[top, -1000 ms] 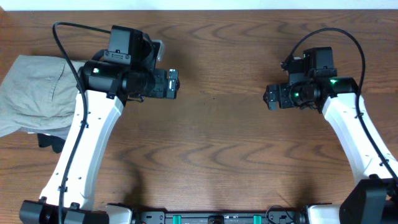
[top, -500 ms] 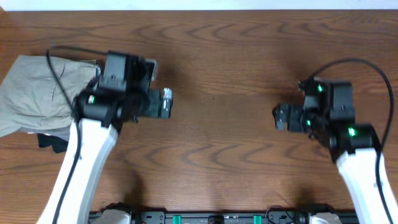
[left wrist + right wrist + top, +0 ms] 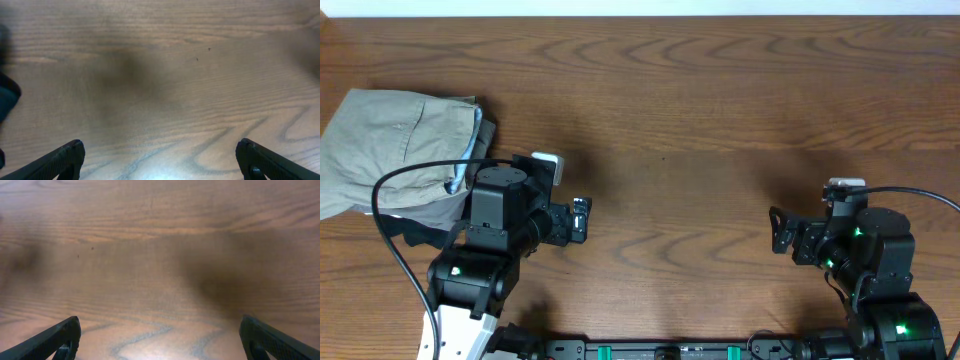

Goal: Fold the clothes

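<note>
Clothes (image 3: 395, 145) sit folded, upper left of frame — fold looks done. Both jaws wide, empty, over tabletop (image 3: 700, 110) — park your arms well clear of them.

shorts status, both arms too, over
Left gripper open, holding nothing. Right gripper open, holding nothing. Shorts lie at the table's left side, neither gripper touching. Left arm's cable loops over their near edge.

Matt cotton shorts (image 3: 395, 150), smooth wood table (image 3: 720, 120)
</note>
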`<state>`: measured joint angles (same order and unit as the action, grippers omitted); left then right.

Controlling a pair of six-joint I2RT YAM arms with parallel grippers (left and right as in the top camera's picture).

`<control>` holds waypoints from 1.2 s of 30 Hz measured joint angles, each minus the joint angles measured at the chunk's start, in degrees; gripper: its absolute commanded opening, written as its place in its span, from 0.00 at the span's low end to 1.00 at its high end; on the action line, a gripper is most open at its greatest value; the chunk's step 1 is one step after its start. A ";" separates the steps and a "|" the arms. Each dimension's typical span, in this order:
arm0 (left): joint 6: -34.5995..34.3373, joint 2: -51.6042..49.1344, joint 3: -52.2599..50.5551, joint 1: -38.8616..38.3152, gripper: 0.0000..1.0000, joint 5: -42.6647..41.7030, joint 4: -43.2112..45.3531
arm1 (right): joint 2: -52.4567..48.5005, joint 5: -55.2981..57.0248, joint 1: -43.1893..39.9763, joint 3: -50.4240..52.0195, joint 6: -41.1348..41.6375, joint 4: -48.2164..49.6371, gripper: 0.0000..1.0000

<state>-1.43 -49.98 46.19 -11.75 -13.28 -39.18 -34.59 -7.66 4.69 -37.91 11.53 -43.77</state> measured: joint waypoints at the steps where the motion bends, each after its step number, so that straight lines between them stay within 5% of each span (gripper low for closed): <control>1: 0.00 -0.09 0.00 0.00 0.98 0.00 0.04 | 0.00 0.00 0.00 0.04 0.02 -0.35 0.99; 22: 0.00 -1.68 0.00 0.00 0.98 0.00 -0.52 | 1.20 0.63 0.00 0.33 -0.09 -2.82 0.99; 36: 0.00 -1.68 0.00 0.00 0.98 0.02 -0.63 | 26.23 1.33 0.00 22.05 -8.37 16.22 0.99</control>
<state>-1.43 -51.66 46.19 -11.75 -13.26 -39.81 -8.36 -6.33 4.69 -15.86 3.16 -27.55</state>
